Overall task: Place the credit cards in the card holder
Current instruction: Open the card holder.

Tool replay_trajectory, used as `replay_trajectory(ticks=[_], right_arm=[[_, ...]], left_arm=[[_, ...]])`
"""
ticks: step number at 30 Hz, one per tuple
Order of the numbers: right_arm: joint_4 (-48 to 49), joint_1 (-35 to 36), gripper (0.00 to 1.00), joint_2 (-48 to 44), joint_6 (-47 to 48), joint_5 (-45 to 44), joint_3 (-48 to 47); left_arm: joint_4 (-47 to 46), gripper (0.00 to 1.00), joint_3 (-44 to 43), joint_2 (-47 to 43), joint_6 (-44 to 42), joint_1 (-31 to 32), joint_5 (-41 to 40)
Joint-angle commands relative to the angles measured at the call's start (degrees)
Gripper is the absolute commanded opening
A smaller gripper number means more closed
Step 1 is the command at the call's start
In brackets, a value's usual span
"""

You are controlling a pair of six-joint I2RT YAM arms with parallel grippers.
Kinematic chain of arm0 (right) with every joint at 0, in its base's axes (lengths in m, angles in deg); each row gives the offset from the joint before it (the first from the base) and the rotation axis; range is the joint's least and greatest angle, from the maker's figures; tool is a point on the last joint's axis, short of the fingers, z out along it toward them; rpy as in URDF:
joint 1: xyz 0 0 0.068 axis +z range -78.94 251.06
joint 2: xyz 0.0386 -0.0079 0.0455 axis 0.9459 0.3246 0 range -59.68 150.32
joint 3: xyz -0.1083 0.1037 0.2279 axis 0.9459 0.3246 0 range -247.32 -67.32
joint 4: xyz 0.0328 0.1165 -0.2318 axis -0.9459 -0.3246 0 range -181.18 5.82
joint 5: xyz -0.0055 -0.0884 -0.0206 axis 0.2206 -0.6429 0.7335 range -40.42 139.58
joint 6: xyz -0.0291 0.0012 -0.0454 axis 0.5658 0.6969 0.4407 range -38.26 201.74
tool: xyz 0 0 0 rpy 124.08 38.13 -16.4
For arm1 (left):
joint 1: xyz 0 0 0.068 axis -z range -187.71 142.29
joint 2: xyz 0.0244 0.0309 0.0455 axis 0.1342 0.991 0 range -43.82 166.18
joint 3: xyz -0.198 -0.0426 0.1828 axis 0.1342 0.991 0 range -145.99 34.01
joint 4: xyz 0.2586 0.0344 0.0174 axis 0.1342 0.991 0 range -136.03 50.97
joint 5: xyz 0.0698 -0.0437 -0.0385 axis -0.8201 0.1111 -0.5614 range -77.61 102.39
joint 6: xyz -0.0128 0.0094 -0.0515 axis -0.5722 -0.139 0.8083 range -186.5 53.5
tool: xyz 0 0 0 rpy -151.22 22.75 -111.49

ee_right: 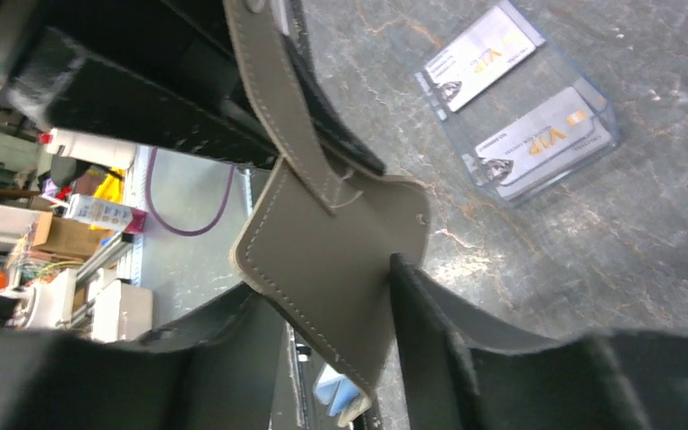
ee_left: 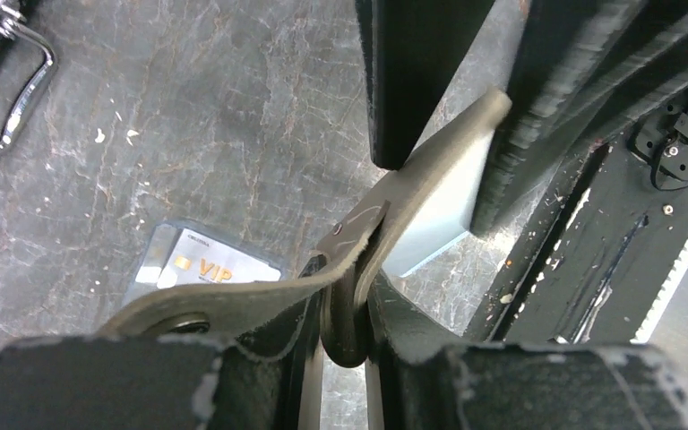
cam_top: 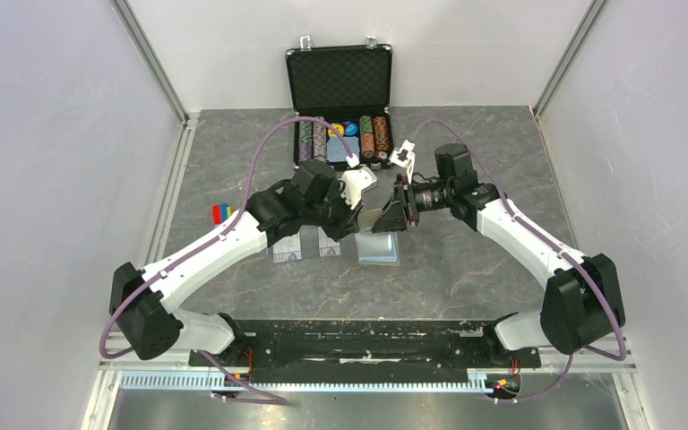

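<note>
The card holder [ee_right: 322, 269] is hanging above the middle of the table [cam_top: 466, 179], between the two arms. The left pincer [ee_left: 345, 313] is pinching its tab strap. The right pincer [ee_right: 327, 300] is straddling the grey flap with a finger on each side; whether those fingers are pressing the flap or standing loose, I cannot tell.

The step in hand looks like passing the open holder from the left pincer to the right. To do it well, the left should be keeping a firm pinch on the strap while the right is taking the flap near its edge. The left should then be letting go only once the right is gripping firmly, so nothing is slipping free.

No card is showing inside the holder. The credit cards [ee_right: 537, 139] are lying side by side on the table at 9 o'clock of the holder, each sitting in a clear sleeve [ee_right: 606, 133]. At 12 o'clock the black case [cam_top: 339, 81] is standing open, holding rows of poker chips [cam_top: 372, 139].
</note>
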Motion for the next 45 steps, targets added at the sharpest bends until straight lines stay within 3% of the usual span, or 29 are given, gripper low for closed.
replay_trajectory(ticks=[1, 2, 4, 7, 11, 15, 18, 21, 24, 27, 33, 36, 42, 45], right_arm=[[1.4, 0.4, 0.34, 1.7, 0.8, -7.1, -2.2], [1.8, 0.4, 0.23, 1.9, 0.5, -7.4, -2.3], [2.2, 0.4, 0.00, 2.5, -0.5, -8.7, -2.9], [3.3, -0.5, 0.00, 2.6, -1.9, -9.5, -2.8], [11.7, -4.5, 0.00, -0.1, -8.1, -7.6, 1.7], [30.5, -9.1, 0.00, -3.9, -21.2, -3.1, 9.5], [50.3, -11.2, 0.00, -4.7, -35.7, -0.4, 16.0], [74.0, -12.8, 0.00, -3.7, -52.7, 0.0, 21.5], [92.2, -13.6, 0.00, -0.6, -66.2, -0.5, 24.4], [102.8, -13.9, 0.00, 2.2, -74.0, -0.9, 24.9], [102.0, -14.0, 0.00, 3.1, -73.9, -0.7, 24.6], [92.5, -14.2, 0.00, 1.5, -67.3, -1.4, 24.6], [63.8, -14.2, 0.00, -3.2, -47.4, -3.9, 22.3], [61.5, -14.3, 0.00, -3.9, -45.3, -3.5, 22.4]], left_arm=[[-1.0, 0.10, -2.7, -0.3, 3.6, -0.4, 2.4], [-0.9, 0.21, -2.7, -0.3, 4.0, -0.4, 2.5], [-0.9, 0.60, -2.8, -0.2, 4.7, -0.7, 1.5], [-0.6, 0.99, -3.0, -0.4, 9.1, -1.5, -2.4], [-0.2, 1.00, -3.6, -0.2, 18.5, -5.2, -4.5], [-1.1, 1.00, -2.9, -0.1, 26.1, -10.8, 2.8], [-5.7, 1.00, -0.3, 0.2, 29.9, -14.3, 13.2], [-9.3, 1.00, 1.5, 0.8, 33.0, -15.1, 18.0], [-11.8, 0.91, 2.7, 1.9, 35.7, -15.1, 21.4], [-15.0, 0.81, 4.4, 2.9, 38.1, -15.1, 24.0], [-16.3, 0.72, 5.0, 3.1, 39.2, -15.0, 24.8], [-15.2, 0.74, 4.8, 2.0, 38.3, -15.0, 22.1], [-11.3, 0.75, 4.8, -0.8, 39.1, -15.0, 14.4], [-14.2, 0.76, 6.2, -2.1, 41.9, -15.0, 14.8]])
